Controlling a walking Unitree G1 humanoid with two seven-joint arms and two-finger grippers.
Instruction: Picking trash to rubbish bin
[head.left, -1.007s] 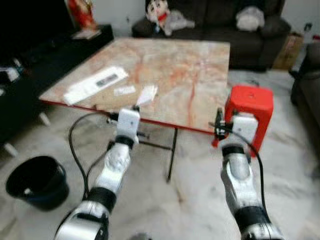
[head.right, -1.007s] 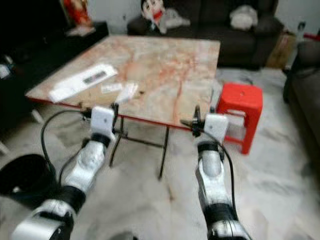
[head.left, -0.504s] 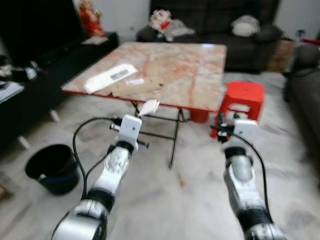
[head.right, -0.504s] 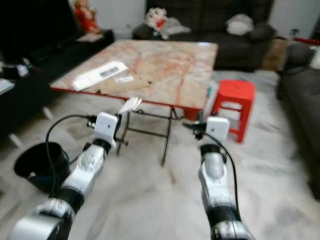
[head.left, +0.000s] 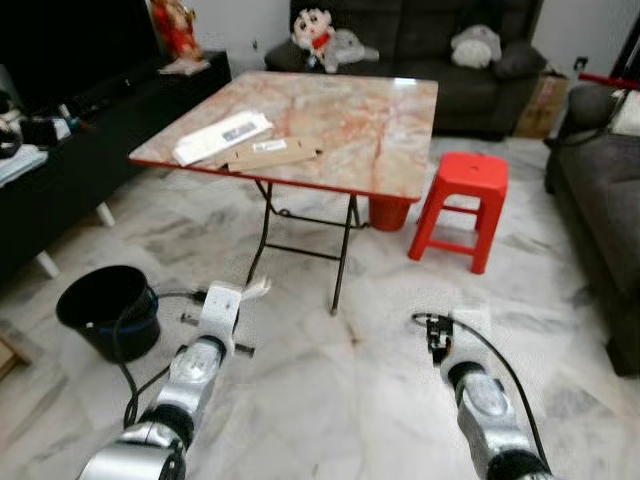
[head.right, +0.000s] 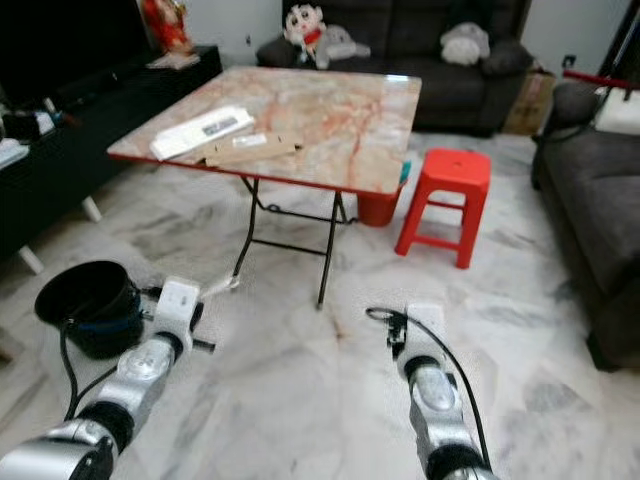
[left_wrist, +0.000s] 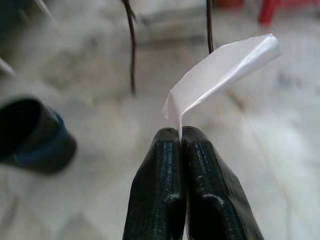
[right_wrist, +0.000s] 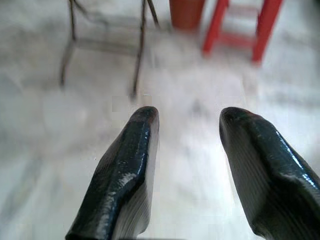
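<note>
My left gripper (left_wrist: 180, 132) is shut on a folded scrap of white paper (left_wrist: 225, 70), which sticks out past the fingertips. In the left eye view that gripper (head.left: 243, 296) hangs low over the marble floor, with the paper (head.left: 256, 289) at its tip. A black rubbish bin (head.left: 104, 311) stands on the floor to its left, about an arm's length away, and it is also seen as a dark round rubbish bin (left_wrist: 30, 135) beyond the left gripper. My right gripper (right_wrist: 189, 117) is open and holds nothing, low over the floor at the right (head.left: 434, 335).
Ahead stands a marble-topped folding table (head.left: 340, 120) bearing a white packet (head.left: 222, 138) and a flat cardboard piece (head.left: 275, 155). A red stool (head.left: 460, 205) and a red bucket (head.left: 390, 212) are beside it. A dark cabinet (head.left: 60, 170) runs along the left, sofas at the back and right.
The camera has drawn back from the table, which now looks farther off. Both arms have dropped lower toward the floor. The left gripper still holds the paper, now nearer the bin.
</note>
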